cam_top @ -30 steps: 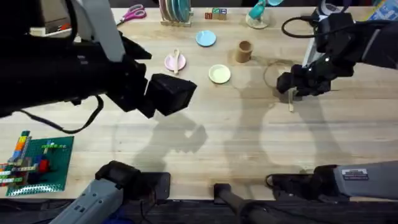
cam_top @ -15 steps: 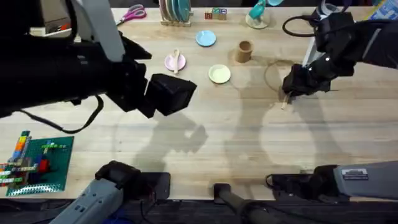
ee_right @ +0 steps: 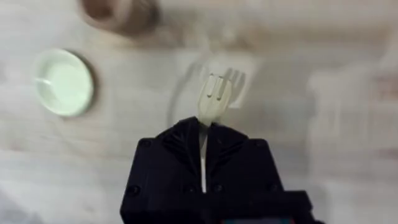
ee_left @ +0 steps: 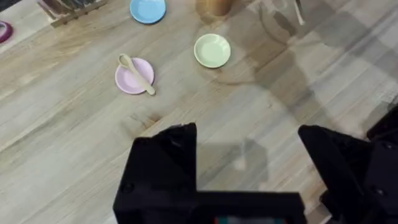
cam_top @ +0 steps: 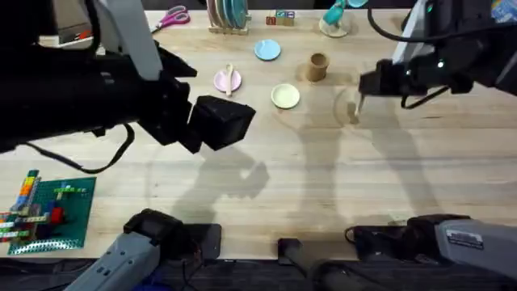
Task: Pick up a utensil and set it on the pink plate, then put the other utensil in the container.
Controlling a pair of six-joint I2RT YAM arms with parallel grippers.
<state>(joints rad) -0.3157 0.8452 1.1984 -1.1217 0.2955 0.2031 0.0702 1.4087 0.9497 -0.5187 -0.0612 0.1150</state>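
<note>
Right gripper [ee_right: 203, 146] clamped on fork [ee_right: 212, 98], near cup [cam_top: 317, 66]. Left gripper [ee_left: 249, 162] apart. Spoon [ee_left: 137, 73] on pink plate [ee_left: 127, 82].

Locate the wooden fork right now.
The wooden fork is clamped in the right gripper, lifted above the table right of the tan cup in the overhead view.
</note>
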